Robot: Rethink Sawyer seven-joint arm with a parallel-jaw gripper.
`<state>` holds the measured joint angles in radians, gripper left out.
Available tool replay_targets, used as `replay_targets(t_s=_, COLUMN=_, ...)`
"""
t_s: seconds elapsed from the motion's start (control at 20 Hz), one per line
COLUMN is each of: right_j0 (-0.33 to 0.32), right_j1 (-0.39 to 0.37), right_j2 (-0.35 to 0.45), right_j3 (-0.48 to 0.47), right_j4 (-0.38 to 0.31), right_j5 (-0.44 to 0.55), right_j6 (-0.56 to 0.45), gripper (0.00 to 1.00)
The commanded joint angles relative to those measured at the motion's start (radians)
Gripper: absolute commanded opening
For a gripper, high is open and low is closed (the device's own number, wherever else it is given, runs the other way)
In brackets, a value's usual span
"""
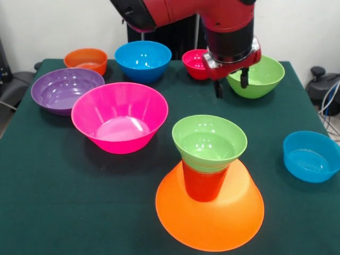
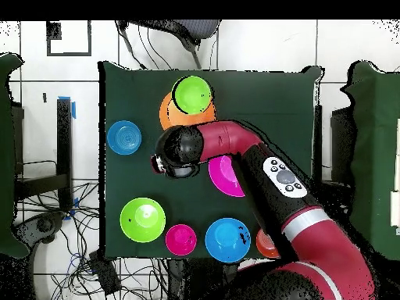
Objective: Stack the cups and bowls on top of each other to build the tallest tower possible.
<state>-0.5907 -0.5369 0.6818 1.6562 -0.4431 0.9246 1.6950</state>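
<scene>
Dark green cloth covers the counter, where a tower rises near the front edge: a large orange bowl, rim down, carries an orange-red ribbed cup standing upright on its base, and a small green bowl sits rim up on the cup. Above the counter's middle hangs the red and black arm, its pincer empty, two dark fingertips apart, clear of every piece. A large pink bowl stands left of the tower, beside a purple bowl. Along the far edge sit a small orange bowl, a blue bowl, a small red bowl and a mid-sized green bowl. Near the right edge rests a small blue bowl.
</scene>
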Motion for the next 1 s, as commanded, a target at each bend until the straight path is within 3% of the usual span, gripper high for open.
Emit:
replay_targets(t_s=0.05, right_j0=0.039, right_j1=0.042, right_j2=-0.087, right_j3=0.02, right_j4=0.035, right_j5=0.099, right_j6=0.064, gripper=1.0)
replay_targets(t_s=0.6, right_j0=0.039, right_j1=0.075, right_j2=-0.054, right_j3=0.053, right_j4=0.065, right_j5=0.07, right_j6=0.006, gripper=1.0)
replay_targets(t_s=1.0, right_j0=0.037, right_j1=0.144, right_j2=-0.034, right_j3=0.047, right_j4=0.073, right_j5=0.083, right_j6=-0.057, gripper=1.0)
